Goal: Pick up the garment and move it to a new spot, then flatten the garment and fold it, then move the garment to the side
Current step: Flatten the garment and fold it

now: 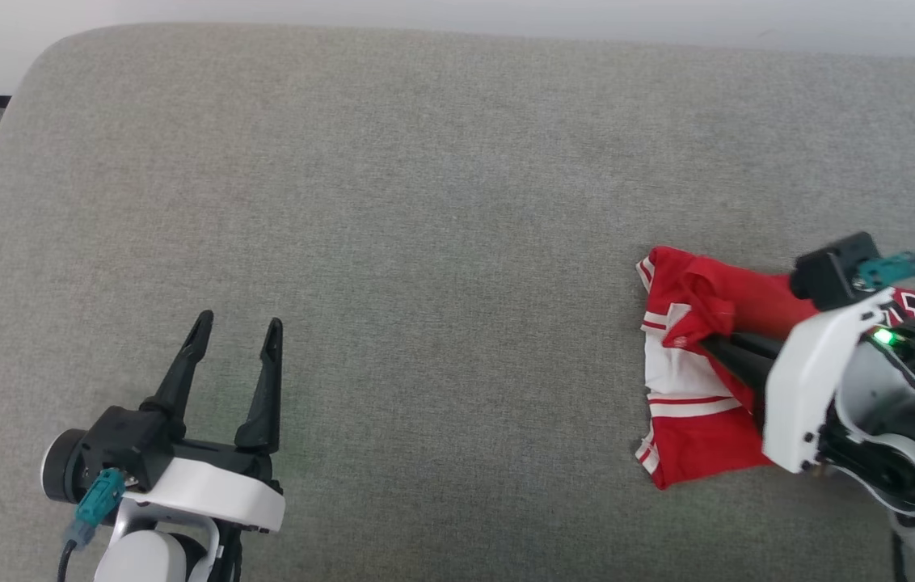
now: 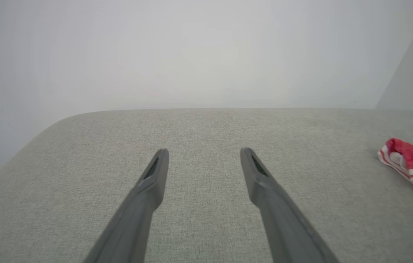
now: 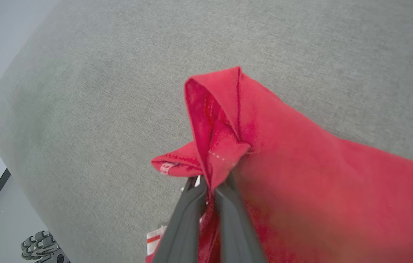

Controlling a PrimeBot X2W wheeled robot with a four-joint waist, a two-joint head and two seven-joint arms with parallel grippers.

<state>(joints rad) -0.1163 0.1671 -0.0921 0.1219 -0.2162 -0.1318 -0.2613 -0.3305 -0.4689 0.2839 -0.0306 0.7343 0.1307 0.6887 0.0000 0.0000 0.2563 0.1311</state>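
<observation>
The left gripper point(image 1: 238, 322) hovers low at the near left over the grey upholstered surface point(image 1: 425, 242), its fingers spread wide with nothing between them. At the near right, the right gripper point(image 3: 213, 182) is clamped on a raised red fold of the garment point(image 1: 696, 444). The jersey lies bunched on the surface's right side, well apart from the left gripper, red body and white striped-trim sleeve showing. A pale wall point(image 2: 192, 54) rises beyond the far edge.

Plain indoor room (grey cushion point(image 1: 425, 202), white wall point(image 2: 192, 54))
</observation>
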